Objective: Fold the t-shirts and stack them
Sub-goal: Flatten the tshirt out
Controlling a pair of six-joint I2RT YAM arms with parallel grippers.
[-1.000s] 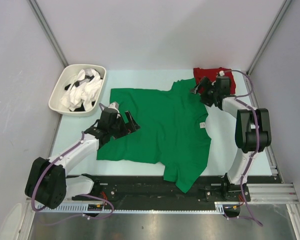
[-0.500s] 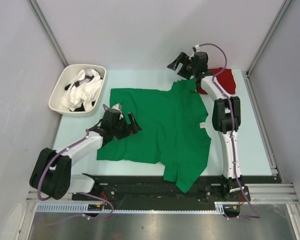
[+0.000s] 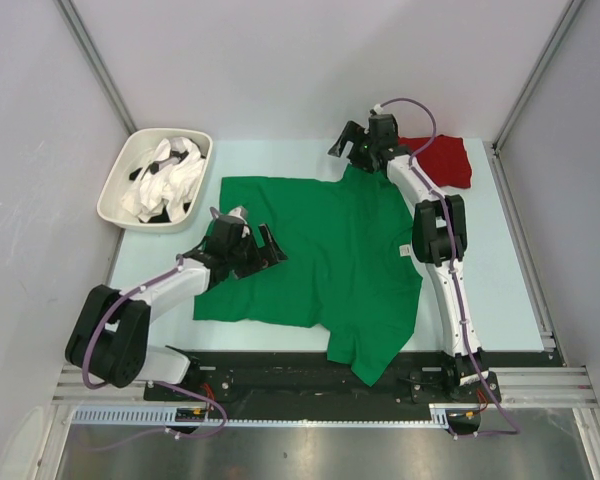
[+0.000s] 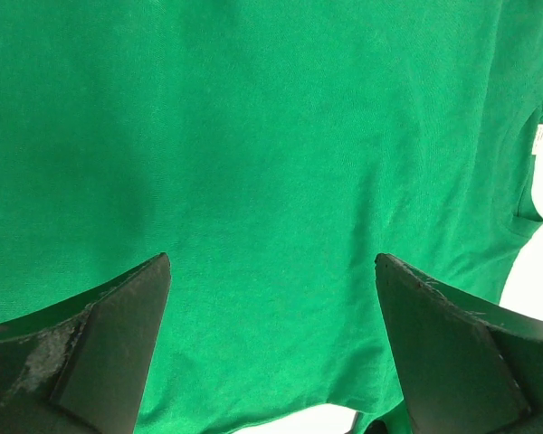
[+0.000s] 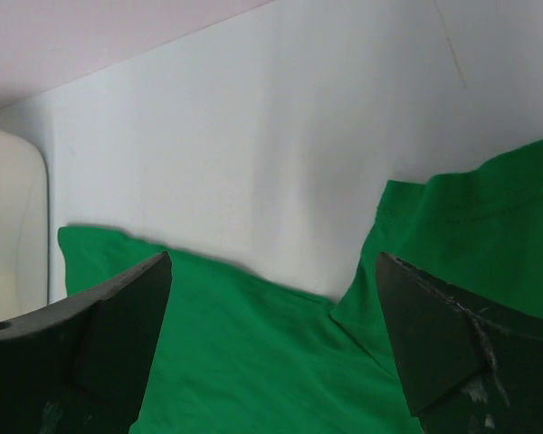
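Observation:
A bright green t-shirt (image 3: 330, 250) lies spread flat on the table, its white neck label (image 3: 404, 250) toward the right. A dark red t-shirt (image 3: 442, 160) lies folded at the back right. My left gripper (image 3: 272, 250) hovers open over the green shirt's left part. In the left wrist view only green cloth (image 4: 271, 136) shows between the left gripper (image 4: 271, 262) fingers. My right gripper (image 3: 346, 146) is open at the shirt's far edge by the far sleeve. In the right wrist view the right gripper (image 5: 271, 258) frames that green edge (image 5: 253, 362) and holds nothing.
A white bin (image 3: 115, 195) with white and black cloth stands at the back left; its corner (image 5: 9, 226) shows in the right wrist view. Grey walls close the back and sides. A black rail (image 3: 300, 375) with the arm bases runs along the near edge.
My right arm has swung left, away from the red shirt, to the green shirt's far edge. The left gripper has crept slightly right over the green cloth. Both stayed open.

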